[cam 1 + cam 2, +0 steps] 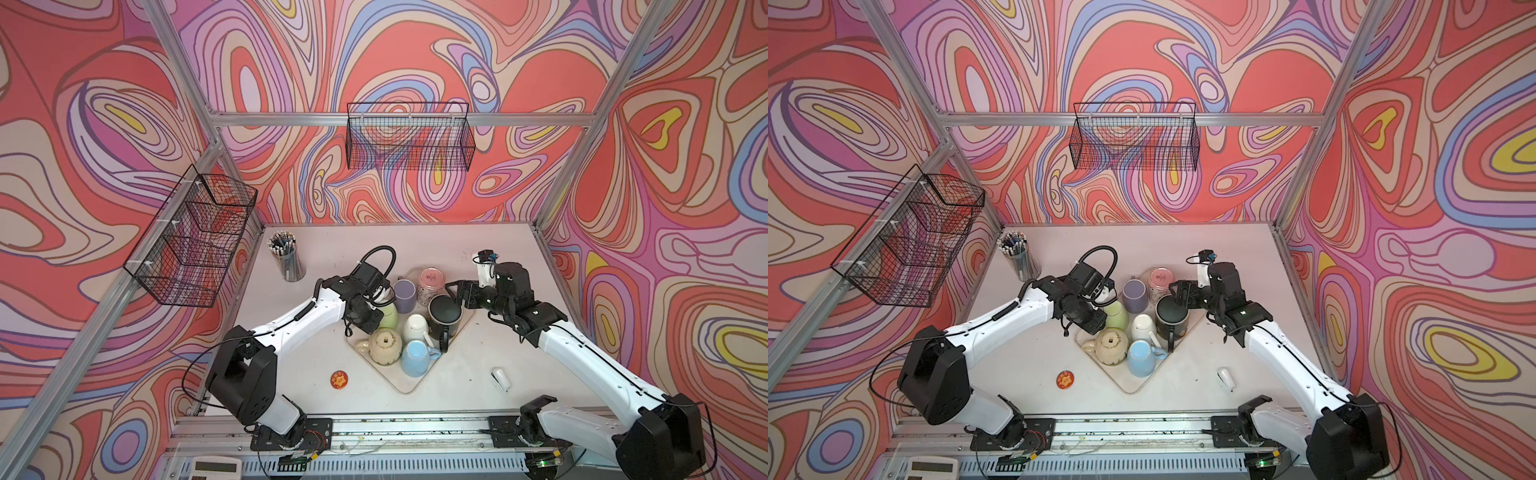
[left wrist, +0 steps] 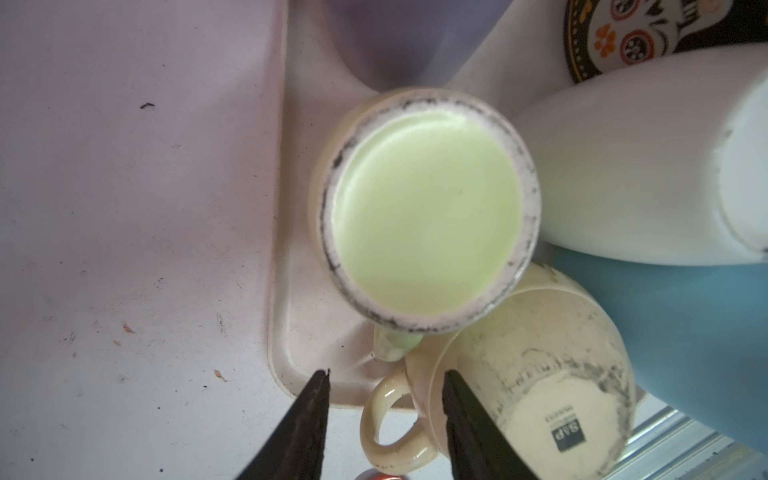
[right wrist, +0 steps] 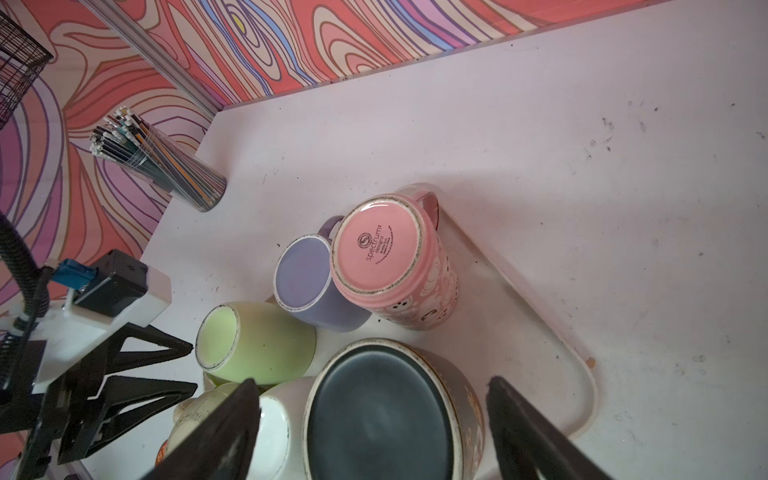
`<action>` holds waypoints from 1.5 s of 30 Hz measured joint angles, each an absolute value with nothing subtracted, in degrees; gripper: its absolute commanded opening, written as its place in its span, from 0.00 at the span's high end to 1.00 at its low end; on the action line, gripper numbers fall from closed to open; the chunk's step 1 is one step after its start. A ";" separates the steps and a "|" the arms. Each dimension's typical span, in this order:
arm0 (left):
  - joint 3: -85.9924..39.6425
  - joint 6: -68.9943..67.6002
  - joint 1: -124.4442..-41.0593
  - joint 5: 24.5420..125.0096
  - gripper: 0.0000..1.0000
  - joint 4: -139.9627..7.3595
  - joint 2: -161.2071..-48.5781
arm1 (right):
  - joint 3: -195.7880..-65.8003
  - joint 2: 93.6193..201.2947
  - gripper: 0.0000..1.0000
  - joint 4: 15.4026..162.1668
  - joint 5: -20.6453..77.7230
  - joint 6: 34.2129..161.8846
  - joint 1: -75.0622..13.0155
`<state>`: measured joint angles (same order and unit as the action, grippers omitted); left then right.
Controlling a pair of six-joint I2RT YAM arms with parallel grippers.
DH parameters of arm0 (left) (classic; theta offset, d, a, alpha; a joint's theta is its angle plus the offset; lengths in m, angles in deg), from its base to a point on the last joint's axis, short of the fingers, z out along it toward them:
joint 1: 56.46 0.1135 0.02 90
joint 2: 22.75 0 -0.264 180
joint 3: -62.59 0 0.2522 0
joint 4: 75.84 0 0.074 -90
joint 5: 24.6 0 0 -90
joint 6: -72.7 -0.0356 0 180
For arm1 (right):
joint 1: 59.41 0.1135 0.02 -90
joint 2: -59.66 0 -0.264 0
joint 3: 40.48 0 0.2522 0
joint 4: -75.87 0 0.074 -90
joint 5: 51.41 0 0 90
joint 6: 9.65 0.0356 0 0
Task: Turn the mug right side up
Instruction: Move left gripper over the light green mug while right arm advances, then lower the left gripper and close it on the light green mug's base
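White counter [image 1: 436,241], seen from above: tray [image 1: 409,388] at centre, pen holder [image 1: 289,259] at ten o'clock, red badge [image 1: 339,380] at eight, small white object [image 1: 500,378] at four.

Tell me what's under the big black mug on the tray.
The black mug stands base up on the cream tray, whose bare floor and rim show beside it. Its mouth faces down, so anything beneath or inside it is covered and cannot be seen.
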<state>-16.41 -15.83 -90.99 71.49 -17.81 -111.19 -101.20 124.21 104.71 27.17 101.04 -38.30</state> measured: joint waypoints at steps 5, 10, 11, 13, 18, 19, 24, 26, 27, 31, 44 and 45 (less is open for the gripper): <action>-16.87 -15.83 -90.99 71.64 0.51 -18.42 -113.40 | -101.16 124.39 0.13 104.33 27.17 101.01 -38.30; -16.87 -15.81 -90.99 71.47 0.54 -19.10 -113.79 | -101.07 124.84 0.13 103.31 27.15 101.04 -38.30; -16.87 -15.81 -90.99 71.38 0.55 -19.21 -113.95 | -101.07 125.02 0.13 103.15 27.13 101.04 -38.30; -16.87 -15.81 -90.99 71.19 0.57 -19.49 -114.43 | -101.05 125.30 0.13 103.04 27.08 101.04 -38.30; -16.87 -15.81 -90.99 70.53 0.63 -20.08 -115.48 | -101.05 125.81 0.13 102.91 26.93 101.04 -38.30; -16.87 -15.81 -90.99 70.33 0.65 -20.15 -115.48 | -101.05 125.81 0.13 102.89 26.93 101.04 -38.30; -16.87 -15.81 -90.99 70.05 0.72 -20.41 -115.46 | -101.05 125.78 0.13 102.89 26.91 101.04 -38.30; -16.80 -15.81 -91.03 69.87 0.75 -20.56 -115.46 | -101.05 125.78 0.12 102.91 26.87 101.06 -38.30; -16.73 -15.81 -91.03 69.85 0.76 -20.72 -115.39 | -101.05 125.78 0.12 102.91 26.84 101.08 -38.30; -16.25 -15.96 -91.03 69.85 0.82 -21.13 -114.89 | -101.05 125.78 0.13 102.91 26.73 101.30 -38.30; -15.27 -16.02 -91.03 69.17 0.93 -21.13 -111.94 | -101.00 124.65 0.13 103.04 26.52 102.57 -38.30; -15.27 -16.02 -91.01 69.11 0.93 -21.13 -111.65 | -101.00 124.36 0.13 103.11 26.52 102.59 -38.30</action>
